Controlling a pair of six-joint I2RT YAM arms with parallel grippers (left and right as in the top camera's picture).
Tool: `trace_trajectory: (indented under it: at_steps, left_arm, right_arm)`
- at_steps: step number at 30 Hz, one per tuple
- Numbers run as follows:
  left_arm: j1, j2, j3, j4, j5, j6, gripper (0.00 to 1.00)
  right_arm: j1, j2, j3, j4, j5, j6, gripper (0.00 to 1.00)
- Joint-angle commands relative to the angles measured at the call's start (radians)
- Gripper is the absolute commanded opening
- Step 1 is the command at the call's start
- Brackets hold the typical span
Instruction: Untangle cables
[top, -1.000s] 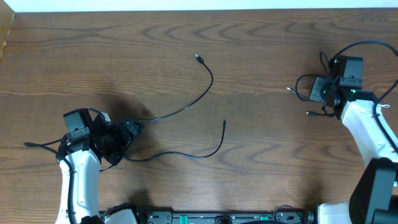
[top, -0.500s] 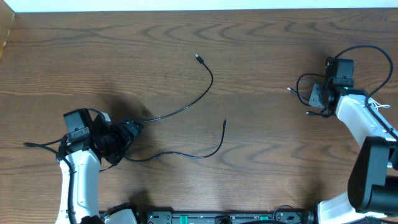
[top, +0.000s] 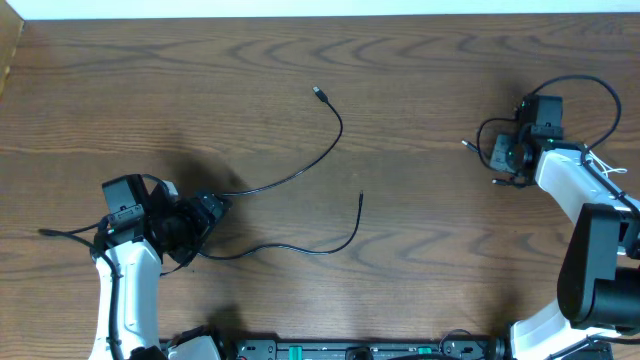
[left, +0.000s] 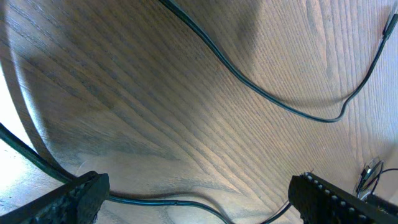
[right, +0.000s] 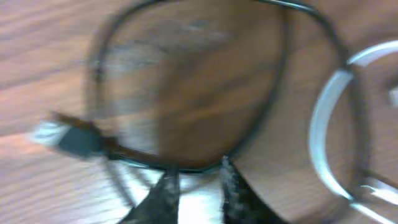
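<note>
Fingertips (right: 166, 186) of my right pincer (right: 196, 170) have just eased apart. A black cord (right: 280, 74) crosses right at them, but blur hides whether I grip it. Probably I am opening to grasp it.

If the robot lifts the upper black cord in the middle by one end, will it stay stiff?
Probably floppy: the black cord lies in loose curves. Likely light, being so thin. Its small plug might dangle.
</note>
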Motion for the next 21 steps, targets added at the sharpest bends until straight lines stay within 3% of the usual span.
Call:
trace_trajectory:
  at_steps: [1, 6, 14, 21]
  left_arm:
    - [0.001, -0.002, 0.018, -0.003, 0.012, 0.016, 0.98]
    - [0.001, -0.002, 0.018, -0.003, 0.012, 0.016, 0.98]
    - [0.001, -0.002, 0.018, -0.003, 0.012, 0.016, 0.98]
    - [0.001, -0.002, 0.018, -0.003, 0.012, 0.016, 0.98]
  right_arm:
    - [0.04, -0.018, 0.003, 0.01, -0.167, -0.01, 0.26]
    - [0.13, -0.023, 0.005, 0.024, -0.213, -0.018, 0.32]
    - [0.285, -0.023, 0.005, 0.079, -0.453, -0.018, 0.41]
    - [0.423, -0.023, 0.004, 0.104, -0.454, -0.018, 0.56]
